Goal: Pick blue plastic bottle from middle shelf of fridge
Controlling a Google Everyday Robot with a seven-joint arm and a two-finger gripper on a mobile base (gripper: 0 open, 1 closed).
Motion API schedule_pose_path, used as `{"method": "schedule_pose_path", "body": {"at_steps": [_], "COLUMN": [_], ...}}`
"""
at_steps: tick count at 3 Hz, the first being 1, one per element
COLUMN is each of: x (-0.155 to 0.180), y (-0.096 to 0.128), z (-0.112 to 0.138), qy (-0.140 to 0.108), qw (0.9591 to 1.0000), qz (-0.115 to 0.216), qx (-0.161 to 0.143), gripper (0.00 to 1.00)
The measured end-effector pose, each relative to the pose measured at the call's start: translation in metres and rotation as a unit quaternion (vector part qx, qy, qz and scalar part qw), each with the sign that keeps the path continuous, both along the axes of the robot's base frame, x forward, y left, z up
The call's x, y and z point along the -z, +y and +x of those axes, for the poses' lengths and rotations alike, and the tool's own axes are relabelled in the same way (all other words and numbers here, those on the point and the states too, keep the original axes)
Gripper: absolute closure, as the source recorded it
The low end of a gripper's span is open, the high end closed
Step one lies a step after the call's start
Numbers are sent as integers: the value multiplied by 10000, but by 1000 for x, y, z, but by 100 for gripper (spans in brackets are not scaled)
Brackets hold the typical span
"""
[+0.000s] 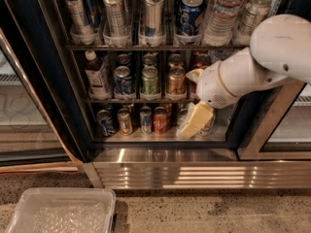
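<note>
Pincer (pixel 190 127) hangs low in the black glass-door fridge (pixel 165 171); its fingers are wide apart. Far left of it, higher, the small white-capped brown plastic bottle (pixel 97 73) stands on the dark middle shelf (pixel 141 100).

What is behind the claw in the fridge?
The claw hangs at the lower right of the fridge, before the bottom rack. Part of one can shows behind it; the rest is covered.
</note>
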State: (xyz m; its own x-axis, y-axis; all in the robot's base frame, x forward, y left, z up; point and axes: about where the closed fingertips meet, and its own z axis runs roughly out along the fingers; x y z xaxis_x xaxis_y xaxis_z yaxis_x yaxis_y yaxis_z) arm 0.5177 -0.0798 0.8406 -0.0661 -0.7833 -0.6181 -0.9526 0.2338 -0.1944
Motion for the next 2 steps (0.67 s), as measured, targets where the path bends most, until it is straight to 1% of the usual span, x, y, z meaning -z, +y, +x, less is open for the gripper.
{"method": "schedule_pose_path", "body": {"at_steps": [1,2], "x": [10,10], "y": [15,15], "z": [20,20], "qy": [-108,-108], "qw": [9997,9997], "qz": [-224,-222], "qx": [-6,-7], "gripper": [0,0]}}
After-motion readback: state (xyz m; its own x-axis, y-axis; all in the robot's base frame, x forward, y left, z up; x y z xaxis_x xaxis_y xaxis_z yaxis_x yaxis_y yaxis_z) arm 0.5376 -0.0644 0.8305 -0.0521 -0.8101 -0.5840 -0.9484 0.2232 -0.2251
